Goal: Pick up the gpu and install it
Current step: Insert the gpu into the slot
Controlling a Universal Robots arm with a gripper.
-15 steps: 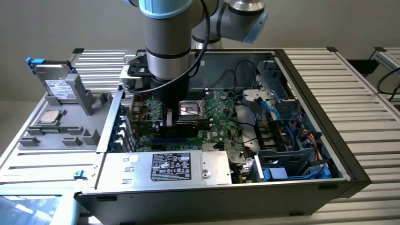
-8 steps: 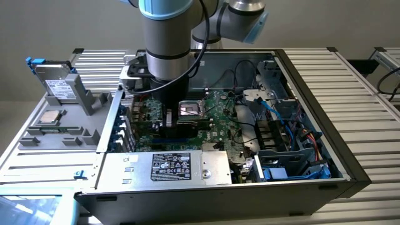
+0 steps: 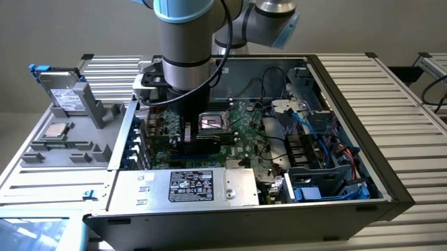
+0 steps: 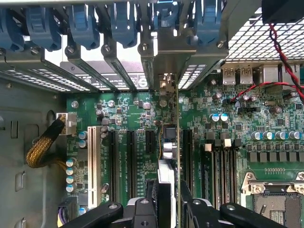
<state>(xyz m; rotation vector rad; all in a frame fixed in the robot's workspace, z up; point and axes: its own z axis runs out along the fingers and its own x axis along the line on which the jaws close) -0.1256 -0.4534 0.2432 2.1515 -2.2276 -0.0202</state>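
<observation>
My gripper (image 4: pixel 166 202) is shut on the gpu (image 4: pixel 169 142), which I see edge-on: a thin upright card running from between my fingers (image 4: pixel 142 211) toward the rear slot openings, with its silver end bracket (image 4: pixel 164 64) at the case wall. The card stands over the big green motherboard (image 4: pixel 128 109), in line with the black expansion slots (image 4: pixel 114 161). Whether it sits in a slot I cannot tell. In the exterior view the gripper (image 3: pixel 188 133) is down inside the open computer case (image 3: pixel 349 130), with the dark gpu (image 3: pixel 213 138) beside it over the motherboard (image 3: pixel 244 125).
Blue slot latches (image 4: pixel 85 23) line the case's rear wall. A white slot (image 4: pixel 91 161), a braided cable (image 4: pixel 45 147) and the CPU socket (image 4: pixel 278 204) flank the card. The power supply (image 3: pixel 188 185) sits at the case rear. A grey parts tray (image 3: pixel 63 141) holds a hard drive (image 3: pixel 66 97).
</observation>
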